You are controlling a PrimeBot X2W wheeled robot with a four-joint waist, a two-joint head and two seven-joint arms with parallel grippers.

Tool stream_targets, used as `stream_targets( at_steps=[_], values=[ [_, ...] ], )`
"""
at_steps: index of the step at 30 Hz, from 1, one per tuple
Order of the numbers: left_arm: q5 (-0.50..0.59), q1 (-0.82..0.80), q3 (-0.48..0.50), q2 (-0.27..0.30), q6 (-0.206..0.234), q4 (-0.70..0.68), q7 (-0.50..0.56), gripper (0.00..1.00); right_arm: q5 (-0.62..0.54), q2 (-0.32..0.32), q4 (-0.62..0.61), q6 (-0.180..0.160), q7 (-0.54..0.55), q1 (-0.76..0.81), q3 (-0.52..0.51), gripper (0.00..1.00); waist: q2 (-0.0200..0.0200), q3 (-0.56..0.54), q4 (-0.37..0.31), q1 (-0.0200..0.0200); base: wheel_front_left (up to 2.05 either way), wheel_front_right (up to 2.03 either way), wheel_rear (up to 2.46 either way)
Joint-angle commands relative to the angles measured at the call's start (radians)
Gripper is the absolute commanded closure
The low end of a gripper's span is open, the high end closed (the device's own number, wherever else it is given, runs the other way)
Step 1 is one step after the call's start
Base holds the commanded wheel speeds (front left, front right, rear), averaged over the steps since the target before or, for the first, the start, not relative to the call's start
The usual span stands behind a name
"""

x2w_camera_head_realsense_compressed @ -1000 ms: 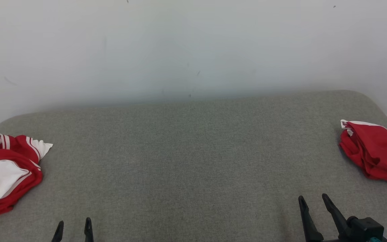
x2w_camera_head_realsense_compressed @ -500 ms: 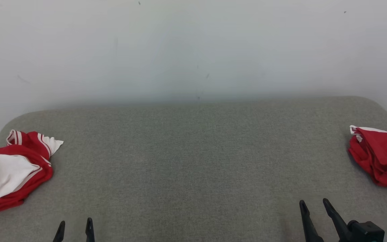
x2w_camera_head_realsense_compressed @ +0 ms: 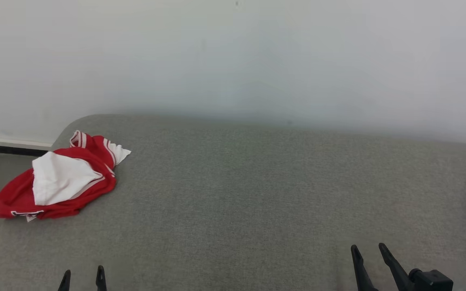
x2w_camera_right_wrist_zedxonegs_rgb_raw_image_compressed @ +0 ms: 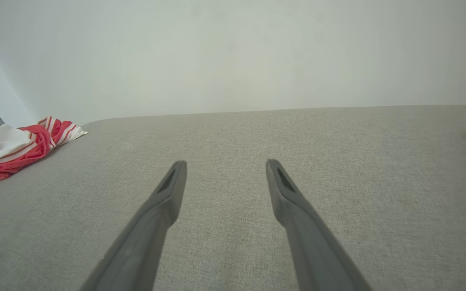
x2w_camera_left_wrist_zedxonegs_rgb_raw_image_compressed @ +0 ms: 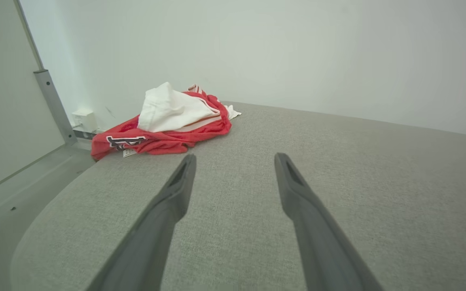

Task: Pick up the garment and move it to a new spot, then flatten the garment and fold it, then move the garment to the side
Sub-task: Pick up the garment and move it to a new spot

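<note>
The left tool (x2w_camera_head_realsense_compressed: 83, 275) sat at the lower left of the head view. Only the tips of its two dark fingers (x2w_camera_head_realsense_compressed: 100, 275) showed, pointing up and standing apart. The right tool (x2w_camera_head_realsense_compressed: 368, 247) rose further into that view at the lower right, its fingers leaning left and its black wrist block (x2w_camera_head_realsense_compressed: 431, 279) behind them. Each wrist view showed its own pair spread in a wide V, jaws fully parted.

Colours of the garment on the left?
Left garment: red, white panel, red-white striped trim. Best in left wrist view.

Even bright light, soft shadows, sharp.
</note>
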Motion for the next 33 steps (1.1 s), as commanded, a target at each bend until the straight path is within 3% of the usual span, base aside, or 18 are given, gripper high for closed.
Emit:
stream_targets(
  at_steps=[1,19,33],
  values=[
    [0.008,0.01,0.004,0.001,-0.003,-0.003,-0.003,0.0,0.007,0.007,0.002,-0.002,-0.007,0.007,0.0,0.0,0.0,-0.008,0.069,0.0,0.0,0.0,0.0],
    [0.018,0.041,0.029,0.003,-0.005,-0.004,-0.003,0.0,-0.045,0.01,0.038,-0.002,-0.012,0.009,0.042,0.0,0.0,-0.014,0.273,0.0,0.0,0.0,0.0],
    [0.007,0.051,0.047,0.0,-0.005,-0.016,-0.003,0.0,-0.038,-0.005,0.049,-0.002,-0.004,-0.025,0.085,0.0,0.0,0.012,0.314,0.0,0.0,0.0,0.0]
  ],
)
